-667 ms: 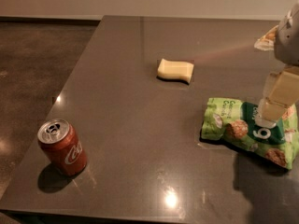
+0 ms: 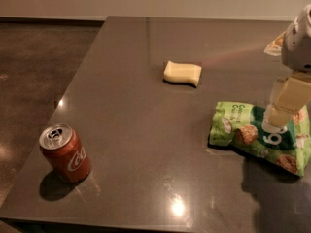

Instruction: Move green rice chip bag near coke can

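Observation:
The green rice chip bag (image 2: 243, 130) lies crinkled on the right side of the dark table, with round brown rice cakes pictured on it. My gripper (image 2: 275, 122) comes down from the upper right and its tip hangs above the right part of the bag, hiding part of the dark-green band. The coke can (image 2: 65, 153) stands upright near the table's front left corner, far to the left of the bag and of my gripper.
A pale yellow wavy sponge (image 2: 182, 73) lies at the table's middle back. My gripper's other finger (image 2: 275, 42) shows partly behind my arm at the right. The table's left edge (image 2: 73, 89) drops to a dark floor.

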Tool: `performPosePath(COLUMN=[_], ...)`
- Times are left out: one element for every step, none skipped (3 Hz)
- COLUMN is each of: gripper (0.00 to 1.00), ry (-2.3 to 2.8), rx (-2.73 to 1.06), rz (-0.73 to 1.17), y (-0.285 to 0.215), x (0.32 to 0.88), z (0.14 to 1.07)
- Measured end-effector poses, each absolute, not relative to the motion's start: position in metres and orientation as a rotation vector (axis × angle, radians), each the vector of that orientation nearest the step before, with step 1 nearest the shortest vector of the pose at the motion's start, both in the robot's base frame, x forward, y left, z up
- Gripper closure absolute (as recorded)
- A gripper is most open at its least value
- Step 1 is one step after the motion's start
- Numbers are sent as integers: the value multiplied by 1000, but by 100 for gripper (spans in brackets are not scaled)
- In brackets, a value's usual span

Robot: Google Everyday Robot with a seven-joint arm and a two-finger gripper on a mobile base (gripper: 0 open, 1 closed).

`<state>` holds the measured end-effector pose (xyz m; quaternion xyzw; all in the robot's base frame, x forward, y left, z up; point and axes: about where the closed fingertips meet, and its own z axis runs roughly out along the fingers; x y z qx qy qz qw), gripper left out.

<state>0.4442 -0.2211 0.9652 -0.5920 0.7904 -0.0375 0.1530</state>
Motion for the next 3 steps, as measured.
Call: performPosePath(gripper=[0,0,0], ry=[2314,2347,2365], rx=[-1646,-1634,-1645], rz=[-49,13,52], y=[-226,-224,-222], x=[444,439,433], z=[941,918,899])
